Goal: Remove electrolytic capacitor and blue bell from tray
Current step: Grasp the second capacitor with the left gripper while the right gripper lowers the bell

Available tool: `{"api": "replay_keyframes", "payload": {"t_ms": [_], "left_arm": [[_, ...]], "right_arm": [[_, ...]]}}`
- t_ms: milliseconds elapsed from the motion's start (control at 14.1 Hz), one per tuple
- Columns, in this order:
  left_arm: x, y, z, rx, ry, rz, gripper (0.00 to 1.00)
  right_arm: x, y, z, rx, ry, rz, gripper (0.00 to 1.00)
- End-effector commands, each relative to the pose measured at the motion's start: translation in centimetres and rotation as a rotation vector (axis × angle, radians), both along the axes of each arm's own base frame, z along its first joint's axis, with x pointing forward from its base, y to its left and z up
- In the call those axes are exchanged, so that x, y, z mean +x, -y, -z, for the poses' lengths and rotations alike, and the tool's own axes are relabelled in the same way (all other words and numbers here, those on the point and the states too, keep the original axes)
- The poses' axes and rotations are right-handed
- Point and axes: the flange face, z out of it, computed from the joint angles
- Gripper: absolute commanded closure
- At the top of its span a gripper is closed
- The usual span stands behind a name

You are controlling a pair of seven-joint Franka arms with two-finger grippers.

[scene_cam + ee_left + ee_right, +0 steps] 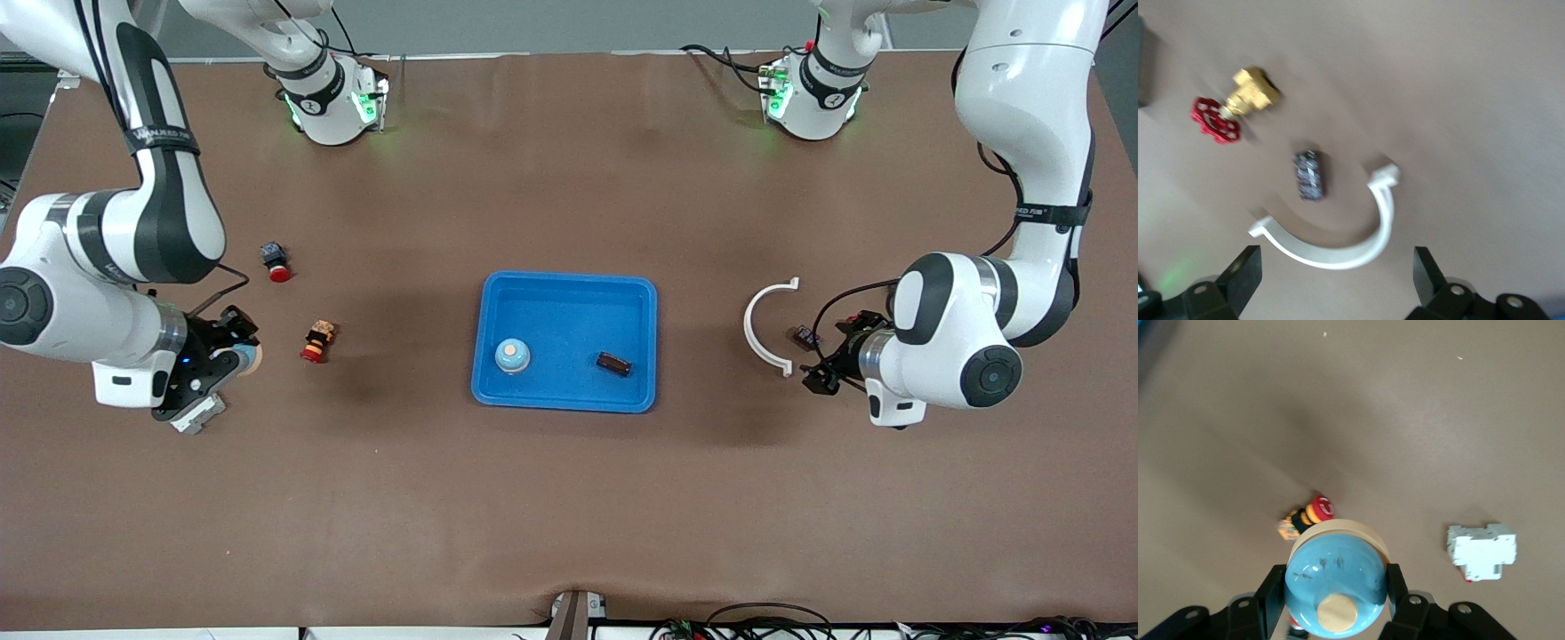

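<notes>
The right gripper (1335,590) is pinching a blue bell (1336,583) between its fingers and holding it over the table at the right arm's end, just beside a red button (317,342). The left gripper (1336,259) is hanging with fingers spread over a white half-ring (1351,240), gripping nothing; a small dark part (1309,175) is lying inside the ring's curve. A second bell (512,356) and the capacitor (613,363) are sitting apart in the blue tray (569,284). That is making two bells, two buttons, one tray, one ring.
</notes>
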Motion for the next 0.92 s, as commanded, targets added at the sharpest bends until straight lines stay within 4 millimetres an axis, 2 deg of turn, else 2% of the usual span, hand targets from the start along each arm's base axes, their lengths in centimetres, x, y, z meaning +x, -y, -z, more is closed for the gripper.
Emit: {"api": "replay_keyframes", "payload": {"t_ms": [0,142,284,497,640,853], "left_arm": [[0.4,3.9,-1.0,-0.038,0.007,0.054,0.00],[-0.6,7.9,-0.5,-0.033,-0.001,0.100,0.00],[-1.9,12.0,-0.6,-0.035,0.007,0.154,0.00],[-2.1,16.1,-1.4,-0.070,0.070,0.131,0.00],[-2.8,20.5,-0.4,-0.081,0.129,0.079,0.00],[-3.0,24.5,1.9,-0.088,0.204,-0.029,0.00]], "right_arm": [[-0.1,2.7,2.9,-0.014,0.026,-0.084,0.80],[-0.5,4.5,5.3,-0.006,0.052,-0.136,0.80],[-1.1,5.2,7.1,-0.003,0.055,-0.152,0.80],[-1.7,5.2,9.7,0.002,0.024,-0.163,0.80],[-2.1,5.4,11.6,0.007,-0.008,-0.165,0.79],[-3.1,5.6,13.7,0.009,0.008,-0.176,0.79]]}}
